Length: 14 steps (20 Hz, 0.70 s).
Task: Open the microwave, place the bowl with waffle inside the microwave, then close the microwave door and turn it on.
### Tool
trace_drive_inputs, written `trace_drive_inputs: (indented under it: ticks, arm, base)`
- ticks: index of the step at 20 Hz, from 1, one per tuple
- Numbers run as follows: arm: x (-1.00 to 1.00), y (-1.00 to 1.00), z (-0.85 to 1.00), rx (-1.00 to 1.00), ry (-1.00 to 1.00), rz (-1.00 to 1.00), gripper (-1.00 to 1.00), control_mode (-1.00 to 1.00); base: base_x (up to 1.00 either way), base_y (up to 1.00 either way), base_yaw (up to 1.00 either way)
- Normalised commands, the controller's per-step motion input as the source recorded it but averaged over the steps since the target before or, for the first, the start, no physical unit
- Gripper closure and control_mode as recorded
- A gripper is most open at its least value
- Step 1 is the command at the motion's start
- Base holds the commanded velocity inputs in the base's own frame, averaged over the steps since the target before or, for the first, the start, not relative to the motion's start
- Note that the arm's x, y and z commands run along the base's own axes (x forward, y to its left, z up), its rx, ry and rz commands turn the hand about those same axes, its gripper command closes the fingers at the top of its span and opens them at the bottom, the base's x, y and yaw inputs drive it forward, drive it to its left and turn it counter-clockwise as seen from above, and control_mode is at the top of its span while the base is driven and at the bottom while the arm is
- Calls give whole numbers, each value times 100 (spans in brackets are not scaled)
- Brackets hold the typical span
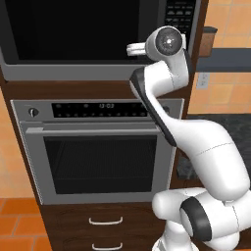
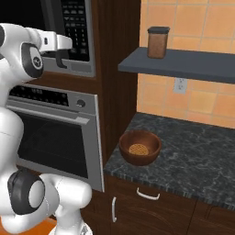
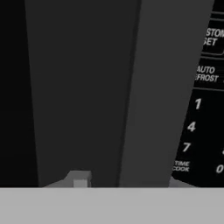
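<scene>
The microwave point(image 1: 88, 37) sits built into the dark wood cabinet above the stainless wall oven point(image 1: 98, 147); its door point(image 1: 73, 29) is shut, black glass flush in the grey frame; the button keypad point(image 2: 75, 27) runs down its right side. The white arm rises in front of the oven and bends up to the microwave's right part; the claw point(image 2: 62, 58) hangs just in front of the strip between door and keypad, level with the lower keys. In the hand view a dark vertical bar, probably the door handle point(image 3: 87, 87), stands right before the camera, with the keys "1", "4", "7" beside it; one grey fingertip point(image 3: 79, 179) shows at the foot of that bar, but I cannot tell how far apart the jaws stand, or whether they have hold of the bar.

The bowl with waffle point(image 2: 140, 147) rests on the dark marbled counter point(image 2: 193, 151) to the right of the oven cabinet, near the counter's front edge, well apart from the claw; the golden waffle piece point(image 2: 137, 149) lies flat in its bottom. Above it a grey wall shelf point(image 2: 183, 64) carries a brown jar with a dark lid point(image 2: 157, 42); a white outlet point(image 2: 180, 85) sits on the orange tiled wall below the shelf.
</scene>
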Motion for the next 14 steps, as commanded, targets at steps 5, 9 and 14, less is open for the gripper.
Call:
trace_drive_inputs:
  ticks: [5,9,14]
  arm:
    - [68,9,-24,10,-3,0,100,-100]
    - [32,59,-2,9,1,11,100,-100]
    - [-1,87,0,10,-1,21,100,-100]
  base:
    - [0,0,0]
    - [0,0,0]
    - [0,0,0]
